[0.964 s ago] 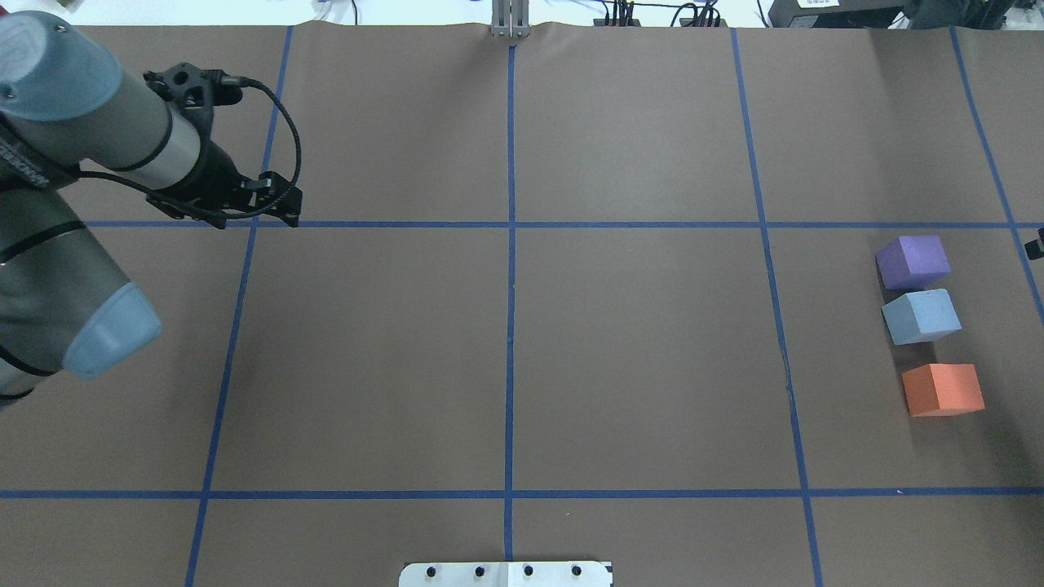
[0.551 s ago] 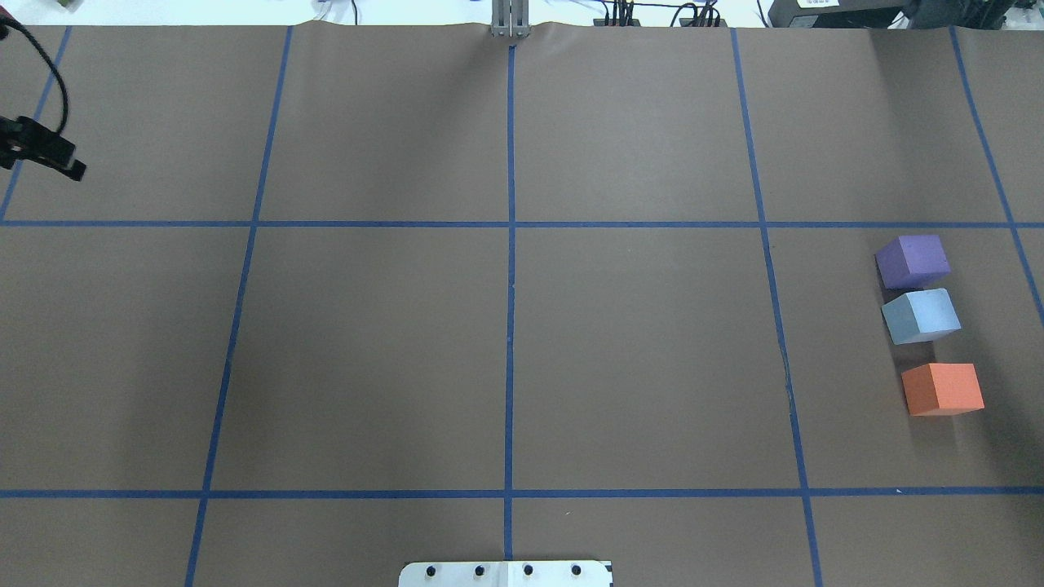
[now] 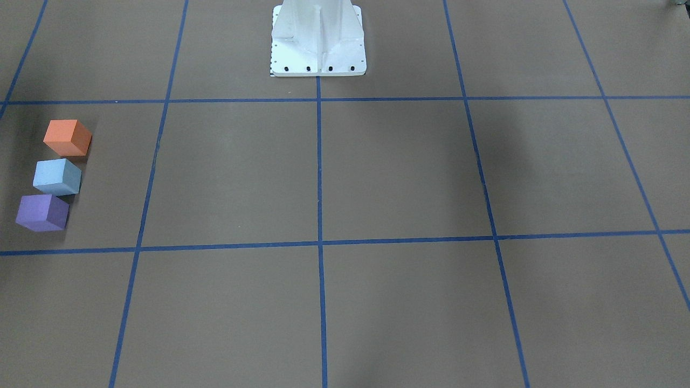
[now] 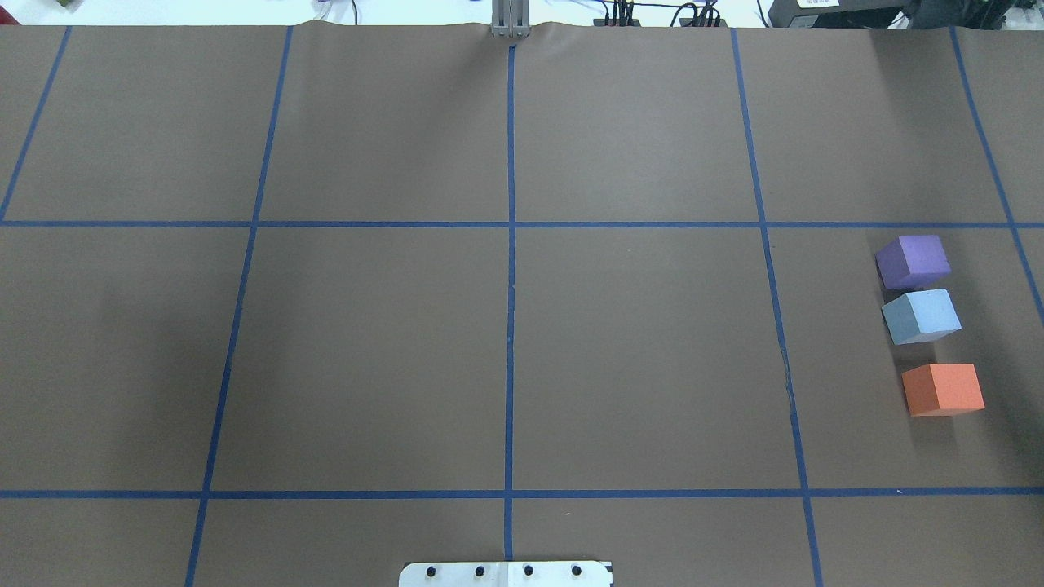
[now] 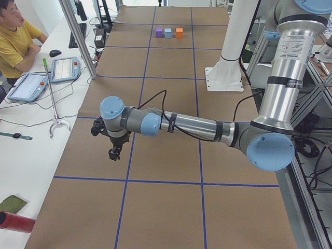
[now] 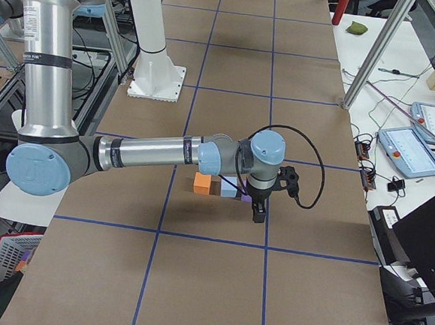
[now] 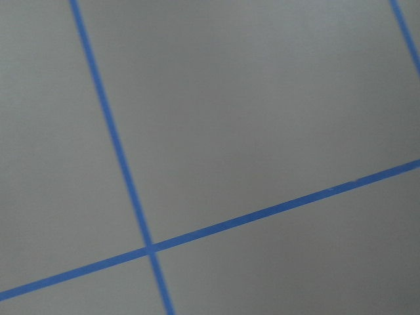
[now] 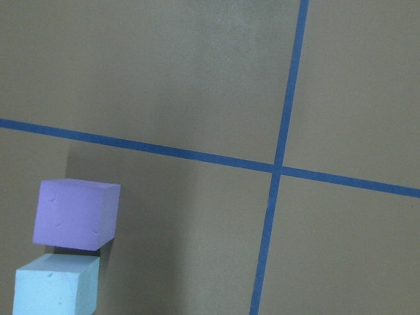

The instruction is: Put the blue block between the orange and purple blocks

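The blue block [image 4: 922, 315] sits on the brown table at the right, between the purple block [image 4: 913, 261] and the orange block [image 4: 944, 389], close to the purple one. All three stand in a row in the front-facing view: orange [image 3: 67, 137], blue [image 3: 56, 176], purple [image 3: 42, 212]. The right wrist view shows the purple block [image 8: 75, 213] and the blue block [image 8: 56, 285]. My right gripper [image 6: 258, 215] hangs beside the purple block and shows only in the right side view. My left gripper [image 5: 112, 154] hangs over the table's left end. I cannot tell whether either is open.
The robot's white base plate [image 4: 506, 573] stands at the near table edge. Blue tape lines [image 4: 510, 244] grid the brown surface. An operator [image 5: 15, 36] sits at a side table with tablets [image 5: 63, 68] and a red bottle [image 5: 15, 222].
My left arm has swung out of the overhead view to the left. The black tip of the right gripper at that view's right edge has gone too. The blocks have not moved.
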